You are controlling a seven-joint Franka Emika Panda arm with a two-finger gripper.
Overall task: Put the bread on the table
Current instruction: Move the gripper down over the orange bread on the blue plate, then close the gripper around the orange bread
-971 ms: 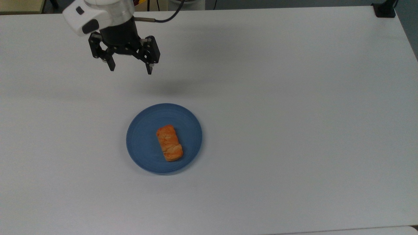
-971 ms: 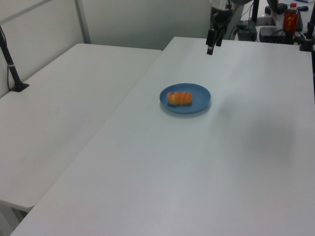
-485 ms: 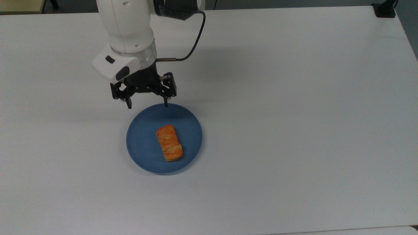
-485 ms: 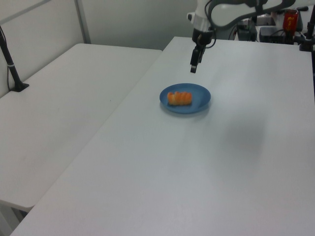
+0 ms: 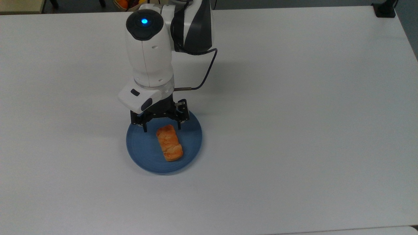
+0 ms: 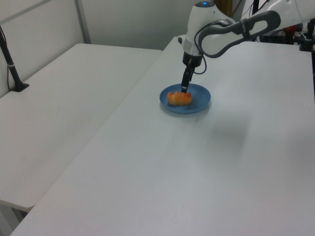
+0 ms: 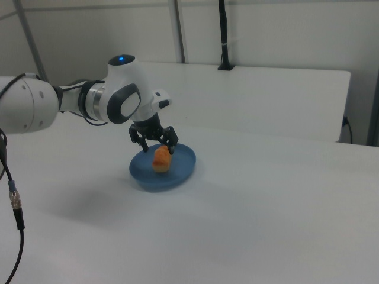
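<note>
Right now your desk [image 5: 294, 130] is the biggest thing before you, a plain white top; a second white top [image 6: 59, 113] stands against its edge on the left view's left. Your arm [image 5: 148, 55] reaches in from the desk's far edge in the top view, white with a blue light glowing on its upper joint, and a black cable [image 5: 205, 76] loops from it down toward the wrist.

Below that you have the blue plate [image 5: 143, 153], round, lying on the desk somewhat toward the top view's left of the middle, well away from every edge. Your hand [image 5: 161, 129] hangs over the plate's far rim, pointing down. Its two black fingers [image 5: 144, 126] are spread wide, one on each side of the far end of the bread [image 5: 169, 143], and they hold nothing; you cannot tell from these views whether the tips touch it.

The bread itself lies on the plate, near its middle, an orange-brown roll lying lengthwise from far to near in the top view.
</note>
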